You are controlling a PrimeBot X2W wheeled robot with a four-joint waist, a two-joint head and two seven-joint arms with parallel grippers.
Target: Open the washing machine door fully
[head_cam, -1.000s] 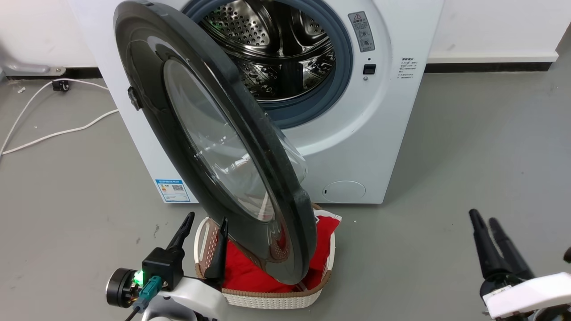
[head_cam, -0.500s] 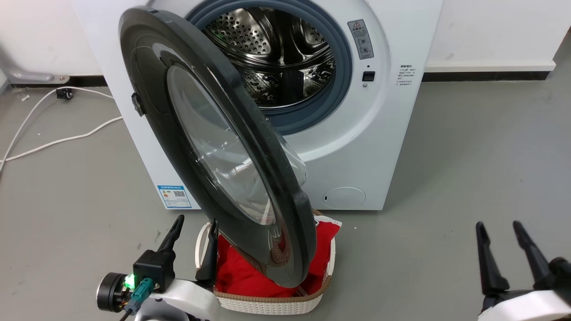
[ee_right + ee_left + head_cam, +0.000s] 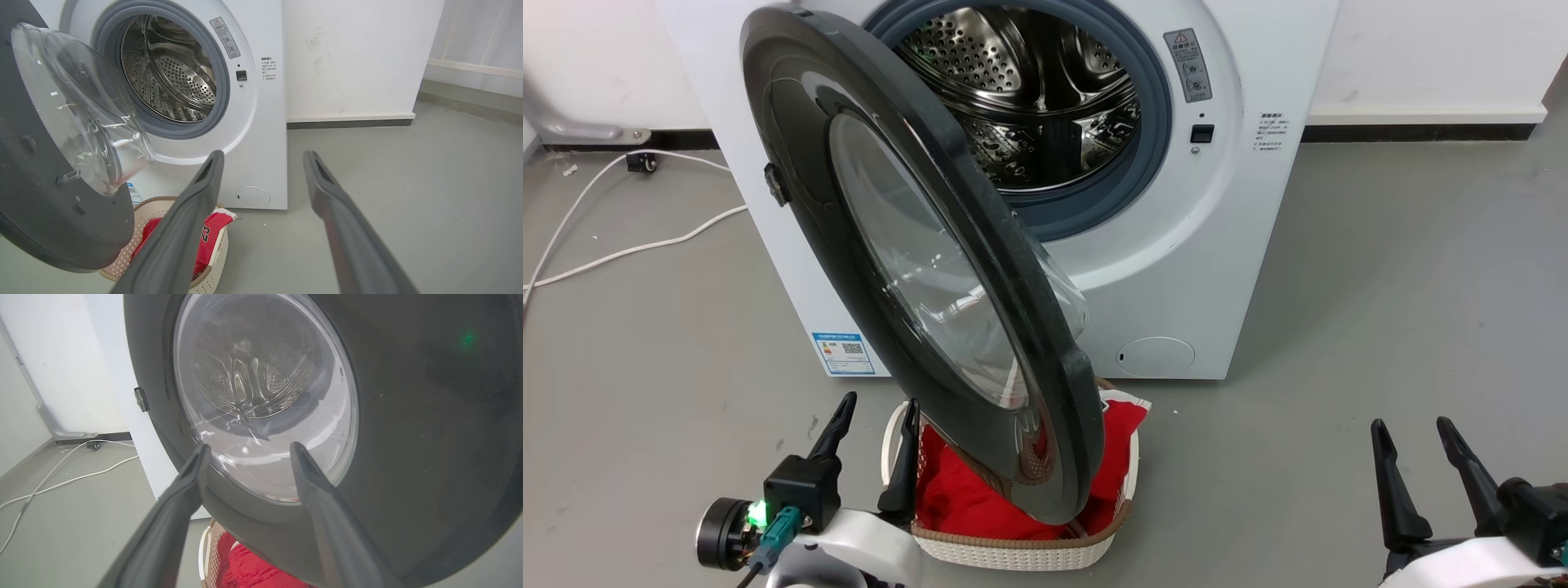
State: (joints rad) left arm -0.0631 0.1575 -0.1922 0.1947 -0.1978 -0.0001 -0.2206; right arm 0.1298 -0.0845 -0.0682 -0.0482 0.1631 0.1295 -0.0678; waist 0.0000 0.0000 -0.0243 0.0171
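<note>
The washing machine door stood swung out from the white washer, hanging over the laundry basket of red cloth, with the steel drum exposed. Our left gripper was spread and empty, just beside the door's outer face. Our right gripper was likewise spread and empty, well apart from it. We judged the door about half open, with the rest of the swing left to do.

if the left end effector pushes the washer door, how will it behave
The washing machine door looks rigid, so it would probably swing as one piece about its left side rather than flex. Its glossy black face may let the left end effector slip. The glass bowl looks heavy and breakable.
</note>
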